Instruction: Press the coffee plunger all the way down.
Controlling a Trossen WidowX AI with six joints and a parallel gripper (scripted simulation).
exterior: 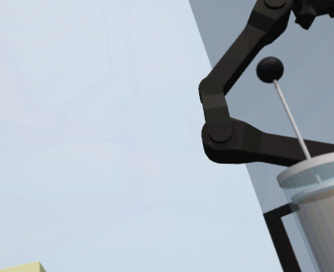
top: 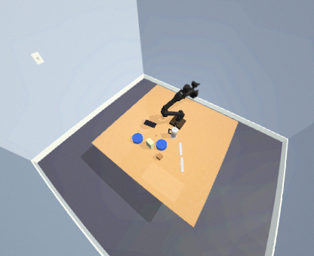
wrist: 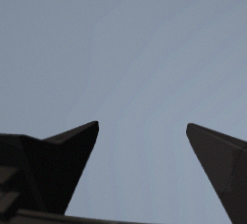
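The gripper [wrist: 142, 131] stands wide apart with nothing between its fingers, facing only a bare grey-blue wall and raised well away from the coffee press [top: 173, 132]. The press stands upright on the tan mat [top: 213, 141] just in front of the arm's base, near a blue disc [top: 161, 144] and a cream block [top: 150, 143]. Its black knob [exterior: 270, 69] sits high on the thin rod [exterior: 292, 119] above the lid [exterior: 315, 170], so the plunger seems fully raised, though the rod's lean may be only the camera's angle.

Soft even light, perhaps slightly blurred.
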